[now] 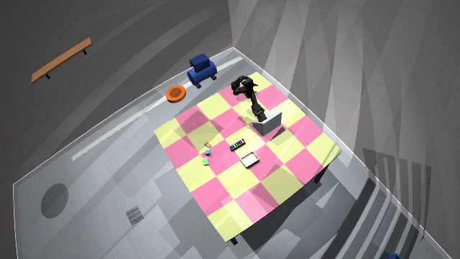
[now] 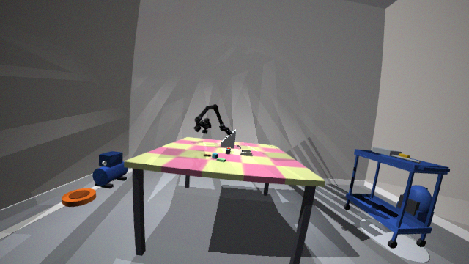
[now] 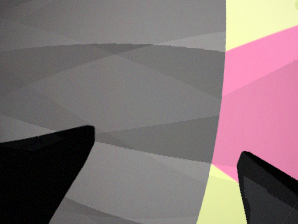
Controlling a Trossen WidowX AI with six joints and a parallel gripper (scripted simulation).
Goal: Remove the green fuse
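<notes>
The black fuse block (image 1: 238, 147) (image 2: 228, 151) stands on the table with a row of coloured fuses. The green fuse (image 1: 236, 144) is in the row between a white and a red one. Single fuses are too small to tell apart in the exterior view. The tray (image 1: 250, 160) (image 2: 246, 153), pale inside with a dark rim, lies beside the block and looks empty. My gripper (image 3: 168, 148) is open, with nothing between its fingers. It hangs above the far side of the table, well away from the block and tray, neither of which shows in the wrist view.
A grey slanted panel (image 1: 269, 126) (image 2: 229, 141) stands by the lower end of my arm (image 1: 254, 98) (image 2: 218, 118). A brown piece (image 1: 208, 144) (image 2: 207, 155), a teal cube (image 1: 208, 152) (image 2: 215, 155) and a flat green piece (image 1: 205, 162) (image 2: 220, 160) lie on the block's other side from the panel.
</notes>
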